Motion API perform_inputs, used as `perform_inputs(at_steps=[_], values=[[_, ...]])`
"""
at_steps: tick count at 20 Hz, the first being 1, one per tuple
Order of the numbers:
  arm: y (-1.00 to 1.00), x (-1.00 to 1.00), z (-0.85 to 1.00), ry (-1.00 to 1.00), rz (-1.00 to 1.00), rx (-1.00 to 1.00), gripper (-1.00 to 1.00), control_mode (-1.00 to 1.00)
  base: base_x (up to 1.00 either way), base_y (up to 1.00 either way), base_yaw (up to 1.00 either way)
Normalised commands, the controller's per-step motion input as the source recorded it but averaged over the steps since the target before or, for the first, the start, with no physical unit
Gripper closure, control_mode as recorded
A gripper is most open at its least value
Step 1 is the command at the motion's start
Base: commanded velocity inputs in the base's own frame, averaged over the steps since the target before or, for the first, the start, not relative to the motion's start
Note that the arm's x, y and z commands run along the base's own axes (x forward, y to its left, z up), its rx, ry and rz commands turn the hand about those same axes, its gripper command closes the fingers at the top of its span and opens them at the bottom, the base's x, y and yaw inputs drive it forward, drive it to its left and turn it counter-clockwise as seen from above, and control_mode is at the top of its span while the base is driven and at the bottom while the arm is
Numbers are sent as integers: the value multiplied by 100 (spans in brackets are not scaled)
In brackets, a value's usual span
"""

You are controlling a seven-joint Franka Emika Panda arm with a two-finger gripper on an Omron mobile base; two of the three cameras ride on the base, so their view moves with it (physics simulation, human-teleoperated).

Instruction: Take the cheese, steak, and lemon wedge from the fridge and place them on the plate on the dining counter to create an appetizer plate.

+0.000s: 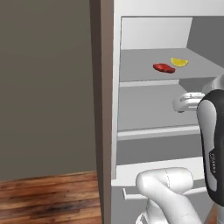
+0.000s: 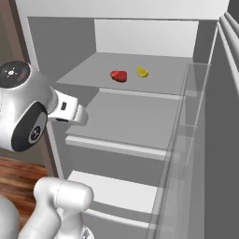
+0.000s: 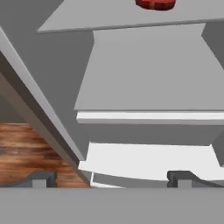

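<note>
- The fridge (image 2: pixel 140 116) stands open, its grey shelves bare but for the upper one.
- The end effector (image 3: pixel 111 177), jaws spread wide and empty, hangs in front of the fridge, below the upper shelf.
- The steak (image 1: pixel 164 68) lies on the upper shelf; the hand view catches its edge (image 3: pixel 155 4).
- The lemon wedge (image 1: pixel 179 62) sits just beside the steak in both base views.

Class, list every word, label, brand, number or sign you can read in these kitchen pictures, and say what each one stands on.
Nothing here can be read.
Small pale lettering on the arm's dark cover, left base view: too blurred to read.
Pale marks on the arm's round dark joint cap, right base view: too small to read.
The fridge, steak and lemon wedge carry no text.
</note>
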Motion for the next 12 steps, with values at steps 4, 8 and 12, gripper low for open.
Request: perform_inputs(at_steps=[4, 8, 12], values=[[0, 0, 39, -2, 2, -6, -100, -100, 0, 0, 0], [-5, 15, 10, -1, 3, -1, -100, -100, 0, 0, 0], [-18, 22, 0, -8, 3, -1, -100, -100, 0, 0, 0]])
